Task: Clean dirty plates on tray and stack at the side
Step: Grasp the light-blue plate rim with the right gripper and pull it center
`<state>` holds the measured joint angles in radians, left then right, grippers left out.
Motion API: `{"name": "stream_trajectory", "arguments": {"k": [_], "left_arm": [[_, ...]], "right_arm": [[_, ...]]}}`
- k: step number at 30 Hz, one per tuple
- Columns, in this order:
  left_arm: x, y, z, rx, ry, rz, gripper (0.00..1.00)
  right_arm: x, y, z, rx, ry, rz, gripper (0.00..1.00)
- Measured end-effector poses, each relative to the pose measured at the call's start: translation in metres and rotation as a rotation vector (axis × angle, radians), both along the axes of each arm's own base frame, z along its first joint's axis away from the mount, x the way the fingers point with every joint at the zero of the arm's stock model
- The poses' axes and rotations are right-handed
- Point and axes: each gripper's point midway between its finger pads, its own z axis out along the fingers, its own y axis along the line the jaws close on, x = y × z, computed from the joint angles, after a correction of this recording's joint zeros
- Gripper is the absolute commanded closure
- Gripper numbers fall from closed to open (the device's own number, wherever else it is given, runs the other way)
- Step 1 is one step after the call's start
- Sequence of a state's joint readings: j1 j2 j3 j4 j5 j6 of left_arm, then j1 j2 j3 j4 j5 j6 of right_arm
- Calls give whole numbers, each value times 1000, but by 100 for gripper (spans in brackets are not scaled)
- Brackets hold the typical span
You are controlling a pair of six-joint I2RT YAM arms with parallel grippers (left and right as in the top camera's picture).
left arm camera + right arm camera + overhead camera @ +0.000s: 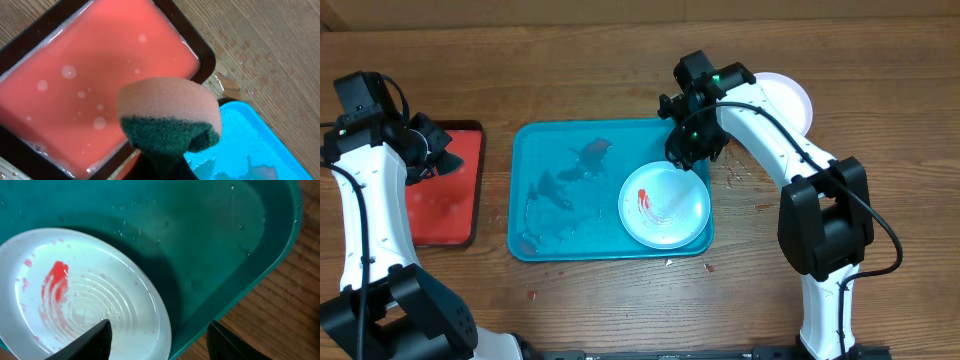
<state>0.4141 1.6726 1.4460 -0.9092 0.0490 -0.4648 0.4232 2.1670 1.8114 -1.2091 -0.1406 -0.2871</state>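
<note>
A white plate lies in the right part of the teal-blue tray (516, 190), with a red smear on its left side. My right gripper (690, 150) hovers over the plate's far rim. In the right wrist view it (159, 330) is open and empty: one finger is above the plate (90, 295), the other is past the tray wall (215, 255). My left gripper (425, 150) is shut on a sponge with a green scouring side (170, 107). A white plate (790, 95) sits on the table beyond the right arm. The yellow-green plate is out of view.
A red tray with a dark rim (445, 210) stands left of the teal tray; it holds foamy water (100, 65). Puddles of murky water (565, 175) lie in the teal tray's left half. The teal tray's corner shows in the left wrist view (245, 135).
</note>
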Motion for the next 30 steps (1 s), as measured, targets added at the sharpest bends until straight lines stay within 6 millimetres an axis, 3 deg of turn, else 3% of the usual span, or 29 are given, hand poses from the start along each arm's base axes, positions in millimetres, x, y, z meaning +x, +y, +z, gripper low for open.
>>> {"name": "stream_trajectory", "arguments": {"k": [13,15,17,18,23,24,27,30], "left_arm": [[1,0,0,2,-3,0,96],[1,0,0,2,-3,0,96],[1,0,0,1,-4,0,96],[1,0,0,-1,-4,-1,96],[1,-1,0,-4,-6,-3,96],[1,-1,0,-5,-6,-3,96],[1,-1,0,-8,-7,-5,96],[1,-1,0,-8,-7,-5,96]], "right_arm": [[-31,-7,-32,-7,111,-11,49],[-31,-7,-32,-8,113,-20,60],[-33,-8,-39,-9,115,-32,78],[-34,-8,-40,-10,120,-44,80],[-12,8,-42,47,42,-121,81],[-9,13,-41,59,27,-137,69],[-17,20,-42,27,41,-179,67],[-33,9,-41,-64,90,-227,65]]}}
